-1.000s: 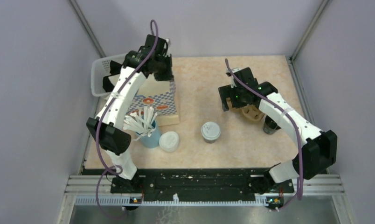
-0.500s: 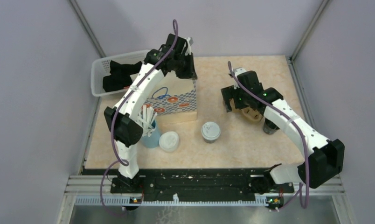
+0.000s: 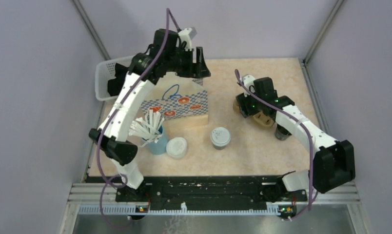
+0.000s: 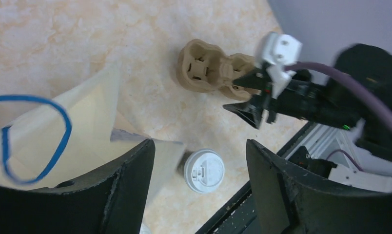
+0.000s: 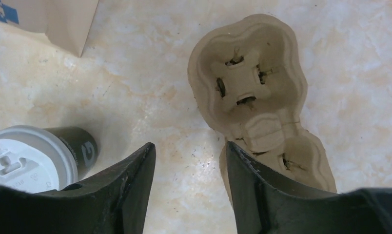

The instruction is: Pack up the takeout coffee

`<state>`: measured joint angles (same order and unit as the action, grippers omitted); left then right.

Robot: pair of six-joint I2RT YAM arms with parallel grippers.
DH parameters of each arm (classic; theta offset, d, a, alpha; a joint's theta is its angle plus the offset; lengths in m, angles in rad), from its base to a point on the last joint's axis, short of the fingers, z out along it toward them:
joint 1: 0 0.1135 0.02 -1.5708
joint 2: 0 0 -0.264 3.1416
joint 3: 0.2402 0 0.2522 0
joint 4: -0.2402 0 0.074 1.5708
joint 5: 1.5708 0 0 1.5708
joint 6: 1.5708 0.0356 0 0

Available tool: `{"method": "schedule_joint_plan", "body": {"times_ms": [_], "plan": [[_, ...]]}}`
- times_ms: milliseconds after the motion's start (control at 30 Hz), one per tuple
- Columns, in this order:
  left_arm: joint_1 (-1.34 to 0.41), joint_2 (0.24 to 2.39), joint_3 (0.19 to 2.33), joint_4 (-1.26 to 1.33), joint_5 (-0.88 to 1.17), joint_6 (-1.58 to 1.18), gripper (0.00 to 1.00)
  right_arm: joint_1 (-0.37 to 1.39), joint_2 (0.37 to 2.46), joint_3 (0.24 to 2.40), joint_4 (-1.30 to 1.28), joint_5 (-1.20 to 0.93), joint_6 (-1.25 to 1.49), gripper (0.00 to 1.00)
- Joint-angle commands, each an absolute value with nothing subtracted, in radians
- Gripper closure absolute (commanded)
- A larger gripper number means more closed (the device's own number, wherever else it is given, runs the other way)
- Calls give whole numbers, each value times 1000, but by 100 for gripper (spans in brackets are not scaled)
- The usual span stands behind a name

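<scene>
A white "G" showed on the dark side of the one takeout coffee [image 5: 33, 158]; its lid's embossing was too small to read. It stood upright on the table [image 3: 218, 87] between one blue-checked paper bag [image 3: 179, 105] and one two-well pulp carrier [image 5: 247, 83]. One loose white lid [image 3: 177, 147], one blue cup of straws [image 3: 155, 139] and one lidless black cup [image 3: 282, 131] stood nearby. The left gripper [image 4: 199, 146] gaped empty over the bag; the right gripper [image 5: 189, 148] was about half open, holding nothing.

Matt pulp carrier [image 5: 274, 58], plastic-lidded takeout coffee [image 5: 35, 158]
</scene>
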<state>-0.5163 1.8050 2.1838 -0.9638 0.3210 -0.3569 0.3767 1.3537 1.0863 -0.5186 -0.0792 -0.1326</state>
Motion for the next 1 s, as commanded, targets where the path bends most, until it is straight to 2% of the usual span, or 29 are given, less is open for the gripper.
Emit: {"method": "schedule_joint_plan", "body": {"times_ms": [0,400,567,800,967], "plan": [[-520,1613,2146,-919,377,-294,23,379,1399,1071,-422,-137,-279,46],[-520,1365,2010,-914,274,-271,19,364,1578,1124,-386,-153,-367,61],[-520,1339,2006,-952,256,-267,18,335,1594,1135,-364,-184,-359,62],[-520,1347,2002,-936,273,-275,18,311,1600,1154,-357,-227,-340,59],[-520,1369,2011,-927,305,-281,18,288,1638,1182,-373,-328,-323,71]]}}
